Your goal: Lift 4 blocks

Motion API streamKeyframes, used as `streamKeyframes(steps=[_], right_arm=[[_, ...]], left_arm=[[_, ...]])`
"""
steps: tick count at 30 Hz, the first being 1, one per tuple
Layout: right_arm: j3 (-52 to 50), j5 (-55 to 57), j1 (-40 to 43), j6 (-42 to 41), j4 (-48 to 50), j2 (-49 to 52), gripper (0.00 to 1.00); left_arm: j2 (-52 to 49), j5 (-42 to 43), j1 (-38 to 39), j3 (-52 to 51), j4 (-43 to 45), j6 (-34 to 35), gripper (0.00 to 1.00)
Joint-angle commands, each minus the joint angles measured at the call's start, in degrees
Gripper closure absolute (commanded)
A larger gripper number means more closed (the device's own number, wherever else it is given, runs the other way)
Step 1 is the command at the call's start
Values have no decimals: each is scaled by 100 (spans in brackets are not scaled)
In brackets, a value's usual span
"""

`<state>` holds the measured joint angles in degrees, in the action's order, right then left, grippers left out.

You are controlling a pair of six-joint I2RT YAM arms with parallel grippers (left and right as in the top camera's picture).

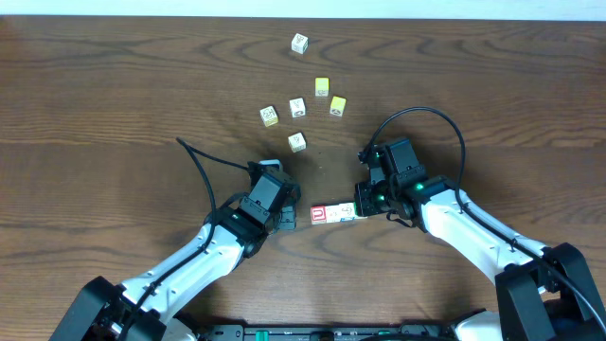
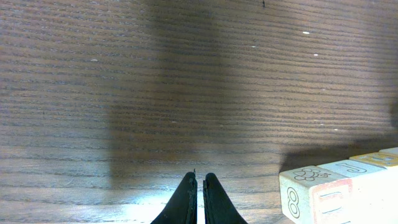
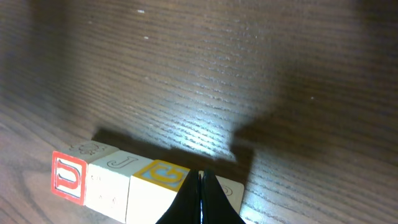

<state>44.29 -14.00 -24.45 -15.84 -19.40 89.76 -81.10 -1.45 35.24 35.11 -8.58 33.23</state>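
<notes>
Several letter blocks lie end to end in a short row (image 1: 333, 212) on the table between my two arms. In the right wrist view the row shows a red-faced end block (image 3: 68, 177), a white block marked J (image 3: 112, 174), a block with a yellow G on top (image 3: 158, 177) and one more white block (image 3: 233, 193). My right gripper (image 3: 201, 175) is shut, its tips over the row's right end (image 1: 361, 206). My left gripper (image 1: 288, 220) is shut too and stands a small gap left of the red end. In the left wrist view the row (image 2: 336, 190) sits to the right of the left gripper (image 2: 199, 178).
Loose cubes lie farther back: a white one (image 1: 299, 43), two yellow ones (image 1: 322, 87) (image 1: 338, 106), and others (image 1: 297, 107) (image 1: 269, 116) (image 1: 297, 141). Black cables loop from both arms (image 1: 204, 170) (image 1: 445, 123). The table is dark wood (image 1: 114, 95).
</notes>
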Motion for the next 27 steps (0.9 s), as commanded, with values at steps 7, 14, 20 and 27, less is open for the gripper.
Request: streamKeyframes(steps=[7,14,20,27], right_arm=[[107,345,278,-186,140,70,99],[350,345,986,-256,-660,57,99],[367,367,1204,-256,-1314,-74,99],[365,710,1204,-260,-1845,-476,99]], left_arm=[[83,-9,-42,-68,-9,50,93],[83,-9,-42,-68,57,46,93],[83,-11,-42,-68,55,24,93],[83,-11,-42,-68,-63,26,93]])
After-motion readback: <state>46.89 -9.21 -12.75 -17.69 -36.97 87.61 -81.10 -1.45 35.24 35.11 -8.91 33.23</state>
